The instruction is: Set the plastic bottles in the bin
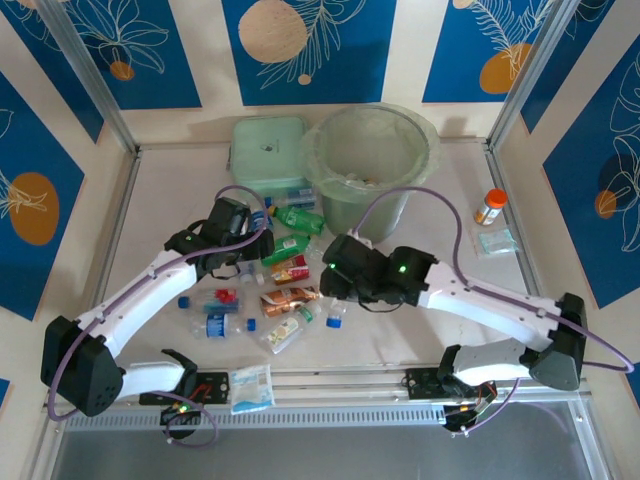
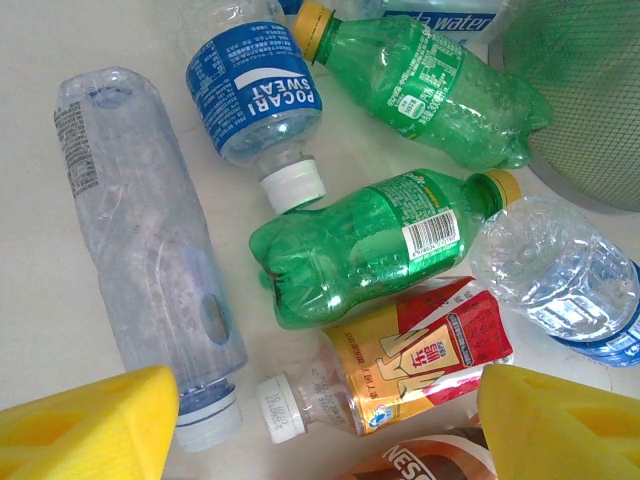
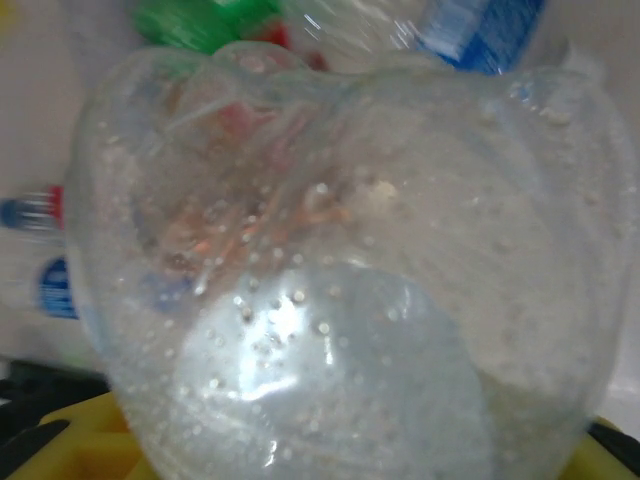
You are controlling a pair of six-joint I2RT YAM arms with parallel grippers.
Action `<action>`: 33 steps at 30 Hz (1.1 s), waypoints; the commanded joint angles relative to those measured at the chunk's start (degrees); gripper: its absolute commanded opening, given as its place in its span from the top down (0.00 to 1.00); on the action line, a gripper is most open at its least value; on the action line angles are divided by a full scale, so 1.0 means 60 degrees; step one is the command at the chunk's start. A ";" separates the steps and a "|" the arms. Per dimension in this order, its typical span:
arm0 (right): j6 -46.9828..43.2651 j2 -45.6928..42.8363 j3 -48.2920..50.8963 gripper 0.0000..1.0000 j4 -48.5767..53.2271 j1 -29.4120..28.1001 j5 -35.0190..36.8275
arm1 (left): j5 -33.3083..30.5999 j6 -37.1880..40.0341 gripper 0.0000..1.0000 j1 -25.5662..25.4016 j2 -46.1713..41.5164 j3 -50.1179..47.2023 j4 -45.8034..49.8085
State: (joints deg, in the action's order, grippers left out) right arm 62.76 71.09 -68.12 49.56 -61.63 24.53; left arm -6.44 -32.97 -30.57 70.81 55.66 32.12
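Reaching how, those arms?
— Both angle inward over the desk (image 1: 400, 330): left pincer (image 2: 325, 405) apart above the green bottles (image 2: 360, 240), right pincer (image 3: 320, 462) clamped on a clear bottle (image 3: 330, 280), bin (image 1: 422, 132) just beyond the heap.

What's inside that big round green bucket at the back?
Inside the bin you can see its clear liner and a few pale shapes low down, too small to identify. The near wall covers the rest of the bottom.
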 commanded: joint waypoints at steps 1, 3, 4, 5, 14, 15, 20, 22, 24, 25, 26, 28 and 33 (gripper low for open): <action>-0.1103 -0.0523 -0.0952 0.54 0.0095 0.0170 0.0534 | -0.0084 -0.0012 0.21 -0.0075 -0.0037 0.0259 -0.0006; -0.1617 -0.0596 -0.1541 0.53 0.0038 0.0472 0.0500 | -0.0083 0.0013 0.21 -0.0076 -0.0051 0.0232 -0.0006; -0.1893 -0.0598 -0.1898 0.53 -0.0015 0.0666 0.0442 | -0.0084 0.0031 0.21 -0.0076 -0.0067 0.0210 0.0015; -0.2196 -0.0599 -0.2168 0.53 -0.0080 0.0884 0.0327 | -0.0084 0.0045 0.21 -0.0076 -0.0081 0.0216 0.0021; -0.4180 0.0182 -0.4439 0.52 -0.0504 0.3439 -0.0552 | -0.0070 0.0163 0.22 -0.0075 -0.0095 0.0304 0.0096; -0.4342 0.0329 -0.4614 0.52 -0.0598 0.3828 -0.0765 | -0.0070 0.0174 0.22 -0.0076 -0.0109 0.0296 0.0104; -0.4740 0.1116 -0.5139 0.52 -0.1203 0.5317 -0.1511 | -0.0055 0.0178 0.22 -0.0076 -0.0140 0.0289 0.0155; -0.4842 0.1457 -0.5286 0.52 -0.1494 0.5745 -0.1762 | -0.0069 0.0134 0.22 -0.0076 -0.0211 0.0278 0.0168; -0.4895 0.1724 -0.5380 0.52 -0.1810 0.6081 -0.2005 | -0.0109 0.0134 0.22 -0.0073 -0.0286 0.0260 0.0195; -0.4894 0.1871 -0.5474 0.52 -0.1924 0.6248 -0.2112 | -0.0153 0.0136 0.22 -0.0067 -0.0339 0.0245 0.0226; -0.4895 0.2016 -0.5581 0.52 -0.1973 0.6379 -0.2173 | -0.0186 0.0134 0.22 -0.0075 -0.0376 0.0224 0.0255; -0.4879 0.2377 -0.5887 0.52 -0.1932 0.6652 -0.2238 | -0.0256 0.0134 0.22 -0.0076 -0.0449 0.0180 0.0312; -0.4934 0.3005 -0.6282 0.52 -0.2002 0.7051 -0.2375 | -0.0377 0.0145 0.22 -0.0075 -0.0562 0.0099 0.0360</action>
State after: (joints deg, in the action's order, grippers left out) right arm 34.48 88.31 -103.44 39.40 -20.21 12.40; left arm -7.35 -32.56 -30.57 68.64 55.77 32.58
